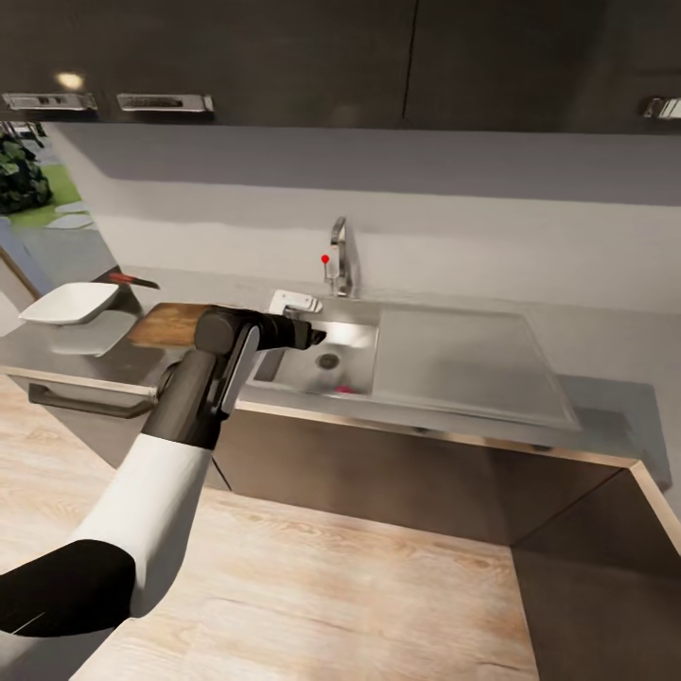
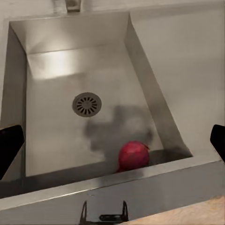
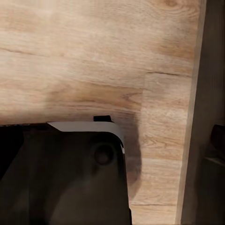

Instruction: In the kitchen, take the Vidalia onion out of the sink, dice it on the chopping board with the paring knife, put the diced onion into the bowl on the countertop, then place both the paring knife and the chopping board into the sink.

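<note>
Near the front wall of the rectangular stainless-steel sink [image 2: 56, 61] lay the small pinkish-red round onion [image 2: 133, 155], too round to show any long axis. Above it hung the left jaws [image 2: 112, 140], spread wide and empty. Picking it out was the step in hand, I judged; next, descend and close. Right jaws' state: cannot tell.

One Vidalia onion [image 2: 133, 155] lies in the one sink [image 2: 47, 70], below the left gripper [image 1: 317, 333]. One round drain [image 2: 86, 104] sits beyond it. One tap [image 1: 339, 255] with one red knob [image 1: 324, 257] stands past the gripper. Off to its left: one chopping board [image 1: 165, 323], one bowl [image 1: 71, 303], and what seems to be one paring knife [image 1: 130, 278], too small to be sure. Three cabinet handles show overhead.
</note>
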Motion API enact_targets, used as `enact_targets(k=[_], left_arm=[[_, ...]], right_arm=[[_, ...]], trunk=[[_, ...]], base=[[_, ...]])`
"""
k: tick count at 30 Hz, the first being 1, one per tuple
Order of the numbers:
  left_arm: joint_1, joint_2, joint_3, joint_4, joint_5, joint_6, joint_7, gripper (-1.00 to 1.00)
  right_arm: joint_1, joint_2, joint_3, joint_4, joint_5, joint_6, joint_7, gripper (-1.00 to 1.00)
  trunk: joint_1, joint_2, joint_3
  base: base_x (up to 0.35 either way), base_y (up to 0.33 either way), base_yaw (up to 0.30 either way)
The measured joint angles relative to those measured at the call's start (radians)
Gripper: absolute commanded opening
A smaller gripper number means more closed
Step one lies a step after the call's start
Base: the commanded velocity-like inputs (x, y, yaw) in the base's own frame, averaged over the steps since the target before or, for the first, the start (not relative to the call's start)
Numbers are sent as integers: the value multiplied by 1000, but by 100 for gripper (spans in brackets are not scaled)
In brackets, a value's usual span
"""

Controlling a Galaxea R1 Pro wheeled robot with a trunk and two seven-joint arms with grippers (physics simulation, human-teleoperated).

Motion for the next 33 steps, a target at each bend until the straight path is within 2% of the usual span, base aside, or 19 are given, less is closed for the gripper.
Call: enact_targets(k=[6,9,13,26,33], left_arm=[[1,0,-6,48,0,-1,0,100],[1,1,-6,80,-1,-2,0,100],[1,2,-6,116,-1,-3,0,100],[1,5,-3,266,-4,-6,-3,100],[1,3,-3,291,-3,-7,-3,100]], right_arm=[[0,-2,1,0,1,0,0,100],[0,-11,2,1,1,0,2,100],[0,-19,3,2,1,0,2,100],[0,-15,0,2,-1,2,0,100],[0,-15,0,2,-1,2,0,100]], trunk=[[0,0,0],[0,0,0],[0,0,0],[1,0,-8],[1,0,-19]], base=[[253,-218,0],[122,-100,0],[32,-25,0],[2,-1,0],[0,0,0]])
